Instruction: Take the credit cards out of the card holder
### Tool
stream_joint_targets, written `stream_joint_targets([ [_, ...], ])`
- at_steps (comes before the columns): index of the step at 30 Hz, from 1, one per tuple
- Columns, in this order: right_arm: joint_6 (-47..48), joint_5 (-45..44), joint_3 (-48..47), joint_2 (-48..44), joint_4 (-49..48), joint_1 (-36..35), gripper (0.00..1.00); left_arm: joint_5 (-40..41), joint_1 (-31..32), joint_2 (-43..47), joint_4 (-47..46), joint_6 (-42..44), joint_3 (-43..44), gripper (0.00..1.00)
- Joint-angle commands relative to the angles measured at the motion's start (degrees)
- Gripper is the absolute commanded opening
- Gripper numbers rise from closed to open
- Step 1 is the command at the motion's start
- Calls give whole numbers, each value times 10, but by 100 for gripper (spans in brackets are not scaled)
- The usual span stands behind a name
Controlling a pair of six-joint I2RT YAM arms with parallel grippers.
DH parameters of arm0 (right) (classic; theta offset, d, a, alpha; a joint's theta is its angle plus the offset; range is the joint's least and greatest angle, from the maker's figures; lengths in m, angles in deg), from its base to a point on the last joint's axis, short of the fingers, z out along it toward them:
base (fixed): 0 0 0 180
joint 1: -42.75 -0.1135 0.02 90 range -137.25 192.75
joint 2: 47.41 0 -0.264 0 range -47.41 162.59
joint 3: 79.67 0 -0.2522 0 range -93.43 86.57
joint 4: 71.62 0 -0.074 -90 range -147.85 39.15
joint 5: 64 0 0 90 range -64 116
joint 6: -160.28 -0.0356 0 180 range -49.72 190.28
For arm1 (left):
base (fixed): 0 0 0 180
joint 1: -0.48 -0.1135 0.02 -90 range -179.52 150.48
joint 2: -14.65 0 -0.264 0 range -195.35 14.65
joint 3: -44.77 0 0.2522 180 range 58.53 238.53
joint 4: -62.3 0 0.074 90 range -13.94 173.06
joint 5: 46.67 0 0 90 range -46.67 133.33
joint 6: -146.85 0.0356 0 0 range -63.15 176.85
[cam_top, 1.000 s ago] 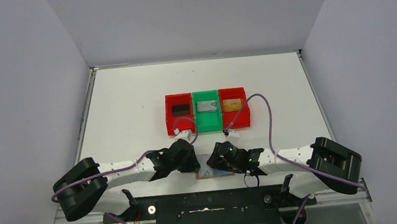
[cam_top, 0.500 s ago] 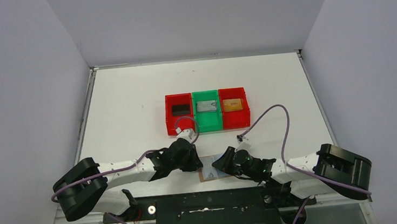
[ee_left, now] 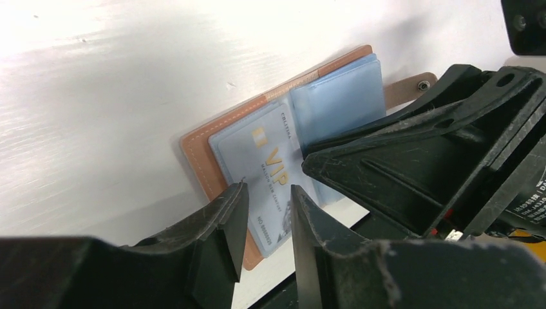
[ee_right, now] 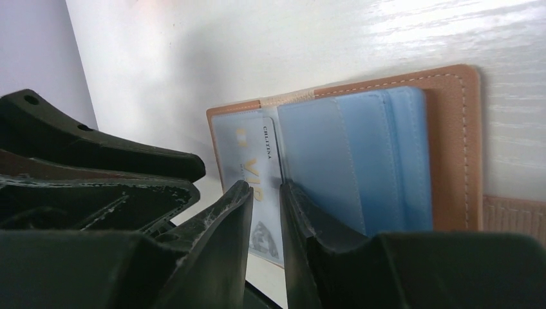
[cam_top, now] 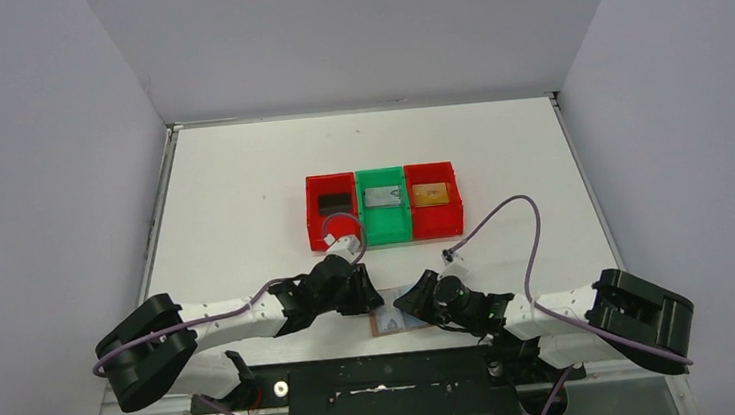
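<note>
Three bins stand in a row mid-desk (cam_top: 241,178) in the top view: a left red bin (cam_top: 313,217), a green bin (cam_top: 386,230) and a right red bin (cam_top: 437,221). Each holds one card, a black card (cam_top: 334,202), a silver-grey card (cam_top: 382,197) and a gold-orange card (cam_top: 430,193). I count one card holder (cam_top: 400,323), lying open at the desk's near edge between my left fingers (cam_top: 366,298) and right fingers (cam_top: 405,305).

On the left wrist camera the card holder (ee_left: 196,151) is tan leather with pale stitching, pale blue pockets and a strap tab (ee_left: 412,87) with a stud. One pale VIP card (ee_left: 267,151) sits in a pocket. The left fingers (ee_left: 297,199) stand narrowly apart just over that card, clamping nothing I can see.

On the right wrist camera the VIP card (ee_right: 254,151) shows through the slim gap of the right fingers (ee_right: 244,193), which are also apart and empty. The card holder (ee_right: 451,129) lies flat beyond their tips.
</note>
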Motion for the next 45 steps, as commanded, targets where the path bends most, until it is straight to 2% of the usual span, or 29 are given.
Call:
stream_joint_targets([
  [1, -27, -42, -5, -23, 46, 6, 26, -36, 4, -30, -88, -37, -9, 28],
  [6, 5, -14, -11, -28, 50, 16, 28, -17, 12, -69, -79, -53, -4, 25],
  [11, 27, 31, 6, -31, -23, 25, 27, -5, 17, -93, -65, -54, -8, 18],
  [17, 37, 64, 1, -48, -25, 40, 24, 10, 22, -105, -42, -47, -6, 9],
  [19, 44, 54, -10, -64, 8, 43, 25, 14, 22, -110, -27, -43, -2, 7],
  [22, 63, 11, -47, -87, 137, 43, 30, 22, 24, -114, -14, -44, -3, 3],
  [25, 86, -12, -74, -78, 221, 46, 32, 23, 25, -115, -33, -43, -15, 2],
  [29, 93, 20, -82, -56, 227, 47, 31, 25, 25, -114, -37, -40, -18, 0],
  [35, 82, -23, -120, -52, 308, 32, 34, 31, 25, -116, -39, -37, -24, 0],
  [40, 84, 8, -115, -34, 281, 33, 34, 32, 25, -118, -34, -32, -23, 0],
  [45, 49, 53, -71, -15, 183, 35, 28, 29, 25, -122, -41, -31, -24, 0],
])
